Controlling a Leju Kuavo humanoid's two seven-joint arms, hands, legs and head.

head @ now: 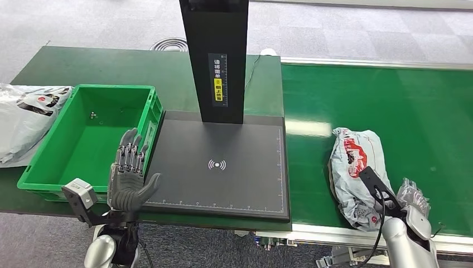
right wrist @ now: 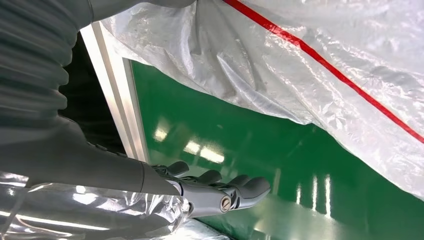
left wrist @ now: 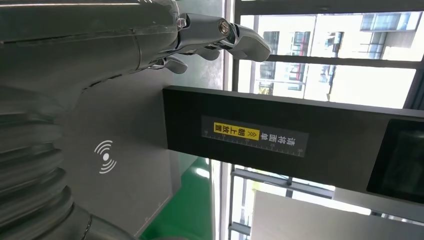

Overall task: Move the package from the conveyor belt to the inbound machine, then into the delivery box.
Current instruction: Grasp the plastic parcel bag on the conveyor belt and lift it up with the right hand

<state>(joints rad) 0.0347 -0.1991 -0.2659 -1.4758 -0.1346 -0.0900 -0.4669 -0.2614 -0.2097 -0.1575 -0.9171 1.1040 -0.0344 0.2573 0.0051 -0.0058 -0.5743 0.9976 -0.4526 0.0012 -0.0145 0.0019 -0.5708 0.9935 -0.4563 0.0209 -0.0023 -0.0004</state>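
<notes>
The package (head: 357,176), a crinkled white plastic mailer with red print, lies on the green conveyor belt (head: 390,106) close to its near edge, just right of the dark inbound machine (head: 223,167) with its scan plate and upright column. The right hand (head: 414,202) sits low at the package's near right corner; in the right wrist view its fingers (right wrist: 220,187) lie stretched along the belt beside the film, so it appears spread and holding nothing, though how far it touches the bag I cannot tell. The left hand (head: 129,173) hovers spread between the green delivery box (head: 83,134) and the plate, empty. To pick well, I judge the right hand should reach further over the bag's bulk and gather a firm fold, since loose slippery film may slide out; then lift clear of the plate's edge.
</notes>
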